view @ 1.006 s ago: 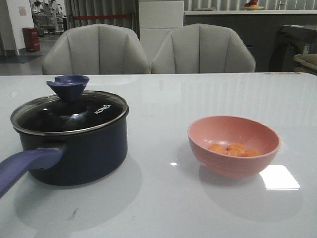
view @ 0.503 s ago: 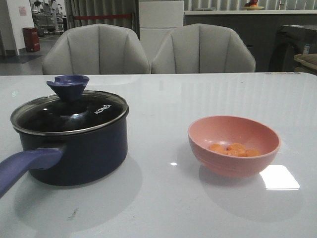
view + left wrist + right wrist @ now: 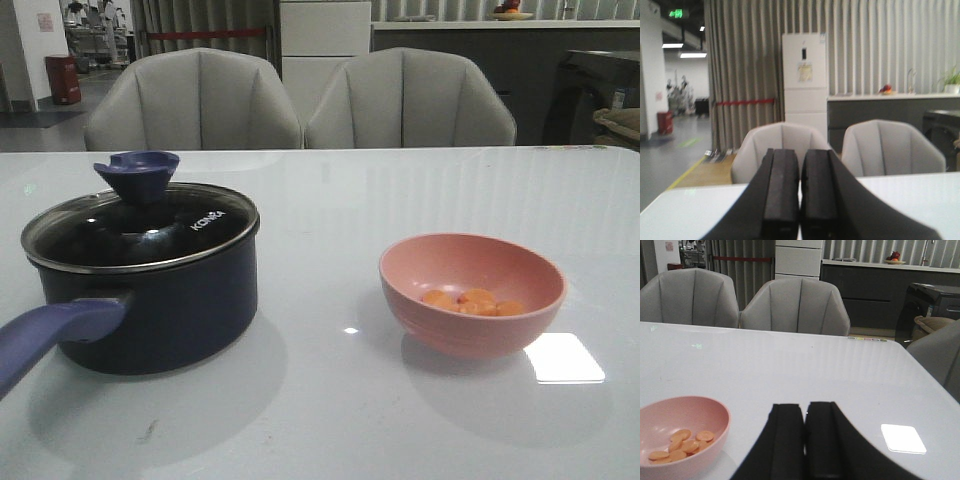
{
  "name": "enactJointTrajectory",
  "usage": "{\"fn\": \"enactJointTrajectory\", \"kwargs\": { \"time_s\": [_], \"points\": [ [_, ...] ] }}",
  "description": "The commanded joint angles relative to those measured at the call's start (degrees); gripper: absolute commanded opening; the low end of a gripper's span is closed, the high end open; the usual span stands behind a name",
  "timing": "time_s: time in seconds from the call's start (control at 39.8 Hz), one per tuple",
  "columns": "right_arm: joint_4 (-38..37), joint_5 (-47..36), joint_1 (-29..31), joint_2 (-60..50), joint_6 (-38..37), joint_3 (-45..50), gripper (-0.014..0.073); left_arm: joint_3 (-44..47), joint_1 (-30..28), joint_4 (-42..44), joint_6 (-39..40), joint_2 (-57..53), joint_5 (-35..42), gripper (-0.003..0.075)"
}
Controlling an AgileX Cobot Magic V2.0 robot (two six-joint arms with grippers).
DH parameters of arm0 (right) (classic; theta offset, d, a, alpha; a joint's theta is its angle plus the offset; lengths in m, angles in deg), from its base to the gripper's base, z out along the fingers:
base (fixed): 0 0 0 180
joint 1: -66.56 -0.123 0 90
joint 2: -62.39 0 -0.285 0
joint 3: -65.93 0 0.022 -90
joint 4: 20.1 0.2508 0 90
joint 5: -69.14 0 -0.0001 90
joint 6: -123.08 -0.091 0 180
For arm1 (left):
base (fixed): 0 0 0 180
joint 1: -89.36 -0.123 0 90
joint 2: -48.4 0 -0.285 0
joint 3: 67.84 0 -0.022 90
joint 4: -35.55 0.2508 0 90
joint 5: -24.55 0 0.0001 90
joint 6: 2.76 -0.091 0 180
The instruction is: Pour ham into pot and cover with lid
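The dark pot (image 3: 160,305) stands at the left of the table with its purple-blue handle (image 3: 50,335) pointing toward the front left. The glass lid (image 3: 140,235) with the purple-blue knob (image 3: 138,172) sits on it. Several orange ham slices (image 3: 472,301) lie in the pink bowl (image 3: 470,295) at the right; both show in the right wrist view, ham (image 3: 680,444) and bowl (image 3: 682,432). My left gripper (image 3: 800,152) is shut and empty, held above the table. My right gripper (image 3: 805,407) is shut and empty, to the right of the bowl. Neither gripper shows in the front view.
Two grey chairs (image 3: 195,100) (image 3: 410,100) stand behind the table's far edge. A bright light reflection (image 3: 565,358) lies on the white table (image 3: 340,400) right of the bowl.
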State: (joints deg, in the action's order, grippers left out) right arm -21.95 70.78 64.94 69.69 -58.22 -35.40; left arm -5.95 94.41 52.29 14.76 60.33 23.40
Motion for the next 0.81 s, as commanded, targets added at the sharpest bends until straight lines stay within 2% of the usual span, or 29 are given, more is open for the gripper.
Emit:
{"fn": "enactJointTrajectory", "kwargs": {
  "time_s": [0.0, 0.15, 0.23, 0.4, 0.58, 0.68, 0.78],
  "points": [
    [-0.62, -4.25, 0.4, -1.13, 0.16, 0.63, 0.0153, -7.21, -0.11, -1.01, 0.03, 5.1, -6.25, 0.0113],
    [-0.62, -4.25, 0.4, -1.13, 0.16, 0.63, 0.0153, -13.25, -0.11, -7.94, 0.03, 10.92, -17.82, 0.0113],
    [-0.62, -4.25, 0.4, -1.13, 0.16, 0.63, 0.0153, -13.38, -0.11, -10.25, 0.03, 12.84, -18.76, 0.0113],
    [-0.62, -4.25, 0.4, -1.13, 0.16, 0.63, 0.0153, -13.26, -0.11, -10.15, 0.03, 16.25, -18.78, 0.0113],
    [-0.62, -4.25, 0.4, -1.13, 0.16, 0.63, 0.0153, -13.49, -0.11, -10.15, 0.03, 19.04, -22.24, 0.0134],
    [-0.62, -4.25, 0.4, -1.13, 0.16, 0.63, 0.0153, -14.3, 0.0, -10.15, 0.03, 20.88, -24.57, 0.0234],
    [-0.62, -4.25, 0.4, -1.13, 0.16, 0.63, 0.0153, -15.24, 0.24, -9.9, 0.03, 21.95, -24.96, 0.0411]
  ]
}}
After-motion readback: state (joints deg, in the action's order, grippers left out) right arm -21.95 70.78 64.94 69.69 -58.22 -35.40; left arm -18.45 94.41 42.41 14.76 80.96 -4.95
